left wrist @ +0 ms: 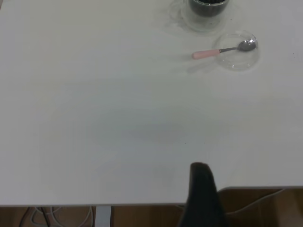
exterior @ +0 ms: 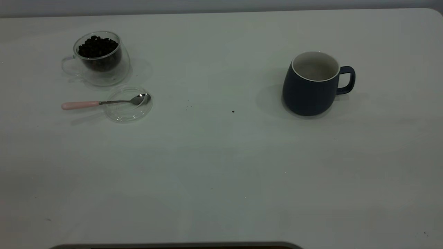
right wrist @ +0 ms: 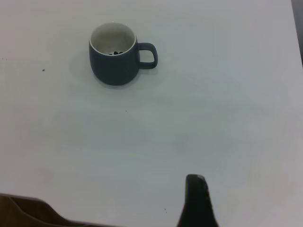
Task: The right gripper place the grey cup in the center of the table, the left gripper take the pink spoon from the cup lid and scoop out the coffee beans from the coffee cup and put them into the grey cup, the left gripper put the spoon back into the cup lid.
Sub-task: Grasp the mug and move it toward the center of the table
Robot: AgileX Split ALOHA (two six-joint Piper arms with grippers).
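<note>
Progress: nil. Grey cup (exterior: 313,86) stands toward the bench's (exterior: 221,173) right edge, not centre. Pink spoon (exterior: 104,102) rests on cup lid (exterior: 128,109) beside coffee cup (exterior: 100,58), near the far left corner. Left hand (left wrist: 201,189) and right hand (right wrist: 196,198) wait at the near edge; finger state cannot be told.

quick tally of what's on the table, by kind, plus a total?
Cups: 2, the grey cup and the clear coffee cup holding the coffee beans
Lids: 1, the cup lid
Spoons: 1, the pink spoon with its bowl on the lid
Total: 4, counting the beans as contents
</note>
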